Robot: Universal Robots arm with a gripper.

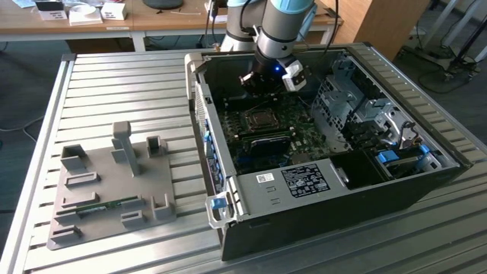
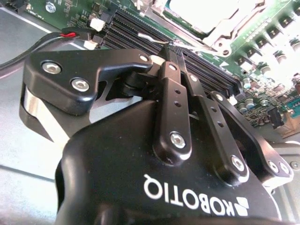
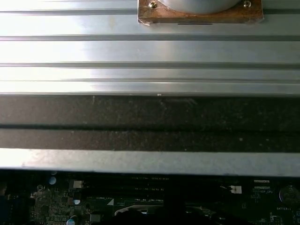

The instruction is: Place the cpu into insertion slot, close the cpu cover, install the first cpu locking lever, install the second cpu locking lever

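Observation:
In the exterior view my gripper [image 1: 268, 85] hangs inside the open computer case, just behind the insertion slot [image 1: 263, 119] on the green motherboard [image 1: 304, 137]. In the second wrist view the cpu [image 2: 206, 11] shows its bright silver top, seated in the socket. The silver cpu cover [image 2: 225, 36] lies flat around it. My gripper [image 2: 172, 45] has its two black fingers pressed together. Their tips sit at the end of a thin silver locking lever [image 2: 151, 38] that runs beside the socket. I cannot tell whether the tips pinch the lever or only touch it.
Long black memory slots [image 2: 136, 30] run close beside the fingertips. The case wall [image 1: 199, 103] and a metal drive cage [image 1: 357, 108] flank the board. A grey fixture tray [image 1: 114, 171] with a green memory stick [image 1: 99, 206] lies on the slatted table [image 1: 122, 85] at the exterior view's left.

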